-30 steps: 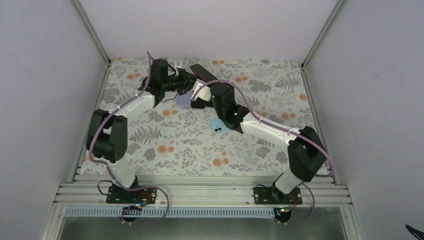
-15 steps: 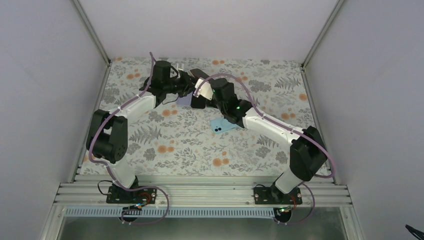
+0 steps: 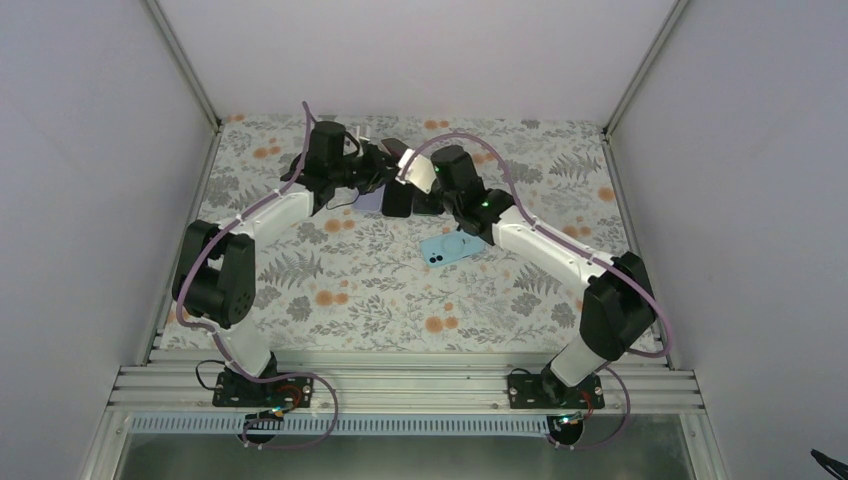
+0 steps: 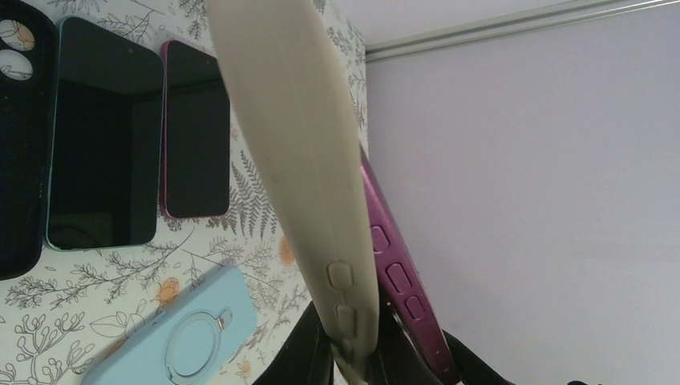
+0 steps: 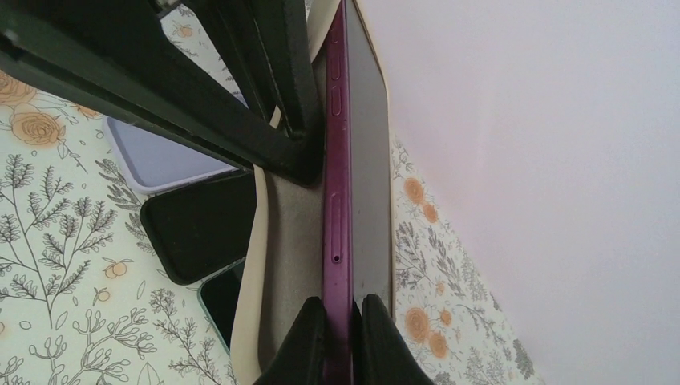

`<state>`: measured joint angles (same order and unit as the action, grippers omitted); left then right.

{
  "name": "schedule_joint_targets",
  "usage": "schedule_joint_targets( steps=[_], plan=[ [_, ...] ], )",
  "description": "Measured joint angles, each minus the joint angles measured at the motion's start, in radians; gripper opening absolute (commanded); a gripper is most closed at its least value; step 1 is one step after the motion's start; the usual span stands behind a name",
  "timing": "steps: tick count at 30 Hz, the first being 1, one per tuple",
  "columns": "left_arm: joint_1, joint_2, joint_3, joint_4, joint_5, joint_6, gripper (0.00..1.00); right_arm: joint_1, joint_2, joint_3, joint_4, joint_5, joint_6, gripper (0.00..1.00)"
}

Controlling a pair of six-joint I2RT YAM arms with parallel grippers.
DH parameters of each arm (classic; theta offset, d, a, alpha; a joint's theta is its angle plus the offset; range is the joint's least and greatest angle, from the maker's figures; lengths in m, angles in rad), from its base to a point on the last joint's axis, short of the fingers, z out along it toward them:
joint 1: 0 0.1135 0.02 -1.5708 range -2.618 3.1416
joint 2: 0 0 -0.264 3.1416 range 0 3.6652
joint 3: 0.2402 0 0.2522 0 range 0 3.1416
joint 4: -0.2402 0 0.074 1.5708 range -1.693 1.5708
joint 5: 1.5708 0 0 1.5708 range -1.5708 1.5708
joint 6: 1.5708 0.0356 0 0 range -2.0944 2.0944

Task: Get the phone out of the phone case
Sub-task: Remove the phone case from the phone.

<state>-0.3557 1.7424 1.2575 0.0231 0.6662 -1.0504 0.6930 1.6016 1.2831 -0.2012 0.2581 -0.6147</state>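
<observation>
Blue case (image 3: 450, 247), ringed on its back, lies nearest on the floral table (image 3: 330, 290), just short of where the two arms meet. Above the far middle, the left gripper (image 4: 353, 353) is clamped on the cream case (image 4: 297, 160) and the right gripper (image 5: 341, 325) is pinched on the edge of the purple phone (image 5: 337, 200), both held off the table.

From overhead the pair is mostly hidden under the black wrists; only the wrist cameras tell them apart. The left one shows the phone's buttoned edge bulging free of the case. The right one shows the case's grey lining peeled away from that edge, while a cream rim lines the screen's other side.

Beneath them a black case (image 4: 16, 136), a teal phone (image 4: 100, 136) and a pink phone (image 4: 196, 132) lie side by side, the phones screen up. A lilac case (image 5: 160, 160) shows in the right wrist view and overhead, not in the left. Both arms stretch forward with elbows out, forearms angling inward, wrists close together.
</observation>
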Motion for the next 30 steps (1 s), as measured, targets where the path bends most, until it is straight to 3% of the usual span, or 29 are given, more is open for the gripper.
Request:
schedule_joint_targets(
  steps=[30],
  plan=[
    [-0.027,0.0,0.028,0.004,-0.055,0.071,0.02,-0.133,0.0,0.057,-0.077,-0.263,0.087,0.04]
  ],
)
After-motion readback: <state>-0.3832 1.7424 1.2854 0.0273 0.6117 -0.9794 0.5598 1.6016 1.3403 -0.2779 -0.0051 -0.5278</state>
